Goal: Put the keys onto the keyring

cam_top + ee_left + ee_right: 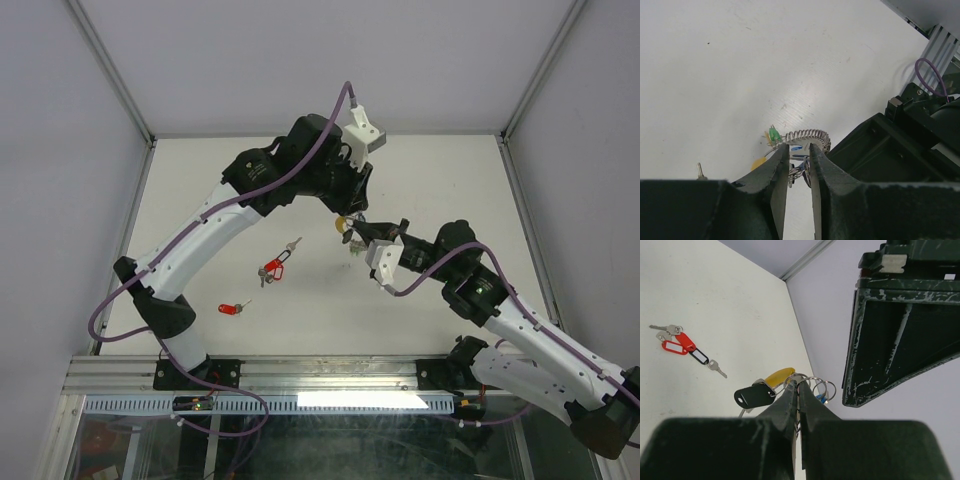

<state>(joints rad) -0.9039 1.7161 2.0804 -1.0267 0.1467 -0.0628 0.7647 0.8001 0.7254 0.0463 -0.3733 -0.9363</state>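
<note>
Currently right gripper [797,392] pinches the keyring [812,380] over the middle of the worktop [200,180]. Left gripper [799,157] is narrowly parted at it, grip unclear. Advice: hold ring steady, thread slowly. Red-tagged keys [272,268] lie nearer the left edge.

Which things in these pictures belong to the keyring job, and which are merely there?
Job:
thin silver wire keyring carrying tagged keys, pinched by right gripper
left gripper at it
loose bunch of red-tagged silver keys
single red-tagged silver key

Merely there:
white table
purple cable
aluminium front rail
</note>
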